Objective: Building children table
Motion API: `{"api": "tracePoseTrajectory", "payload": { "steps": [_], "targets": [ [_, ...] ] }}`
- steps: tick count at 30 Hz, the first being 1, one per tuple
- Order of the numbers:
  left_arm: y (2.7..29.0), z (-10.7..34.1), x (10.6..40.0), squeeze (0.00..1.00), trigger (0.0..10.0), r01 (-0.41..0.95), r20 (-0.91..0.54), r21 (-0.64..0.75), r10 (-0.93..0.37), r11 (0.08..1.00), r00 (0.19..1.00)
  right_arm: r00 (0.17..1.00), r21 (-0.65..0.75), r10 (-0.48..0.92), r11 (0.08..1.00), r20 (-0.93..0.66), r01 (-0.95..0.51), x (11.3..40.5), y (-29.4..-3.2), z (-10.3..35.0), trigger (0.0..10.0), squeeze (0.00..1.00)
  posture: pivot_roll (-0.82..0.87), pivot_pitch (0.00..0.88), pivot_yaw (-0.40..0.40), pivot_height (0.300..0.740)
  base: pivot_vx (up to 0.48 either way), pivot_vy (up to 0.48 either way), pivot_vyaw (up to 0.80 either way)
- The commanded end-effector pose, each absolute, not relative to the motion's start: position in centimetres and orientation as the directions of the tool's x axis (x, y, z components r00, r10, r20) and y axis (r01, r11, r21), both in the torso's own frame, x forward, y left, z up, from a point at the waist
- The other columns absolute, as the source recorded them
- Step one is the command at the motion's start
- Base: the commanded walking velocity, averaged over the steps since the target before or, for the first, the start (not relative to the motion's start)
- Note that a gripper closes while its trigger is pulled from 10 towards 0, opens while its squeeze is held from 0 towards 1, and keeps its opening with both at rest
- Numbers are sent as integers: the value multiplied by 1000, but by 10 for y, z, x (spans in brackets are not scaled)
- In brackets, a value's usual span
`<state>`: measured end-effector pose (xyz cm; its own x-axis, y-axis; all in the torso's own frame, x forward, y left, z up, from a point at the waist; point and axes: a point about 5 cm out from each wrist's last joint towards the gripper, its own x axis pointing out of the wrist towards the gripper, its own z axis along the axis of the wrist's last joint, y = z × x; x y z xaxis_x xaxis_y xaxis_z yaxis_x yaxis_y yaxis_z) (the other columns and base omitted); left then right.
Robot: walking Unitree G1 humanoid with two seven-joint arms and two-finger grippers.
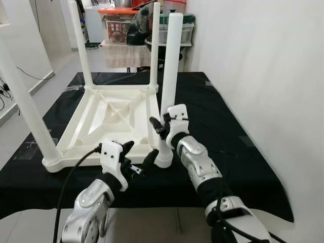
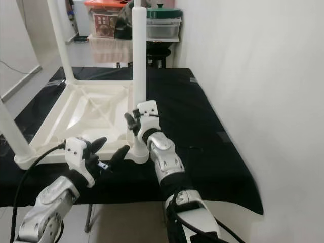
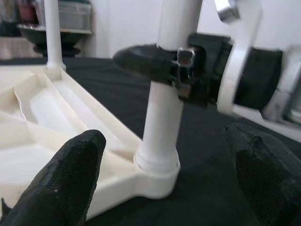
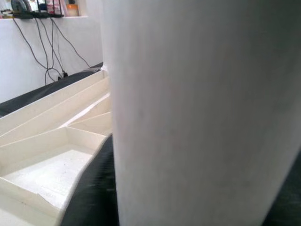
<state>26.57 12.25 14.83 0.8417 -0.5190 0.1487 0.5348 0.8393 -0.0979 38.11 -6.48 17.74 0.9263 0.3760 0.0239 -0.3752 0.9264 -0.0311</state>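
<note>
A white plastic children's table [image 1: 114, 119] lies upside down on a black cloth [image 1: 228, 131], its four legs pointing up. The right gripper [image 1: 163, 126] is clamped around the near right leg [image 1: 169, 76] a little above its socket; the left wrist view shows one black finger [image 3: 146, 63] wrapped across that leg. The leg stands upright in the corner socket [image 3: 157, 169] at the tabletop's near right corner. The left gripper [image 1: 137, 157] hovers just in front of that corner with its fingers spread apart, holding nothing. Storage boxes [image 1: 119, 23] stand on a shelf beyond the cloth, beside the white wall [image 1: 263, 66].
</note>
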Motion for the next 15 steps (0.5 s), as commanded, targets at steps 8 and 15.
{"api": "tracePoseTrajectory", "payload": {
  "steps": [8,15],
  "targets": [
    [129,146,257,0,10000,559,110,-92,-550,824,828,808,-61,575,818,130,-572,382,-63,209,10000,1000,19,49,-54,740,0,0,0],
    [126,146,212,0,10000,533,102,-218,-524,818,846,396,-10,918,396,35,-918,341,-59,164,10000,0,64,0,-87,740,0,0,0]
  ]
}}
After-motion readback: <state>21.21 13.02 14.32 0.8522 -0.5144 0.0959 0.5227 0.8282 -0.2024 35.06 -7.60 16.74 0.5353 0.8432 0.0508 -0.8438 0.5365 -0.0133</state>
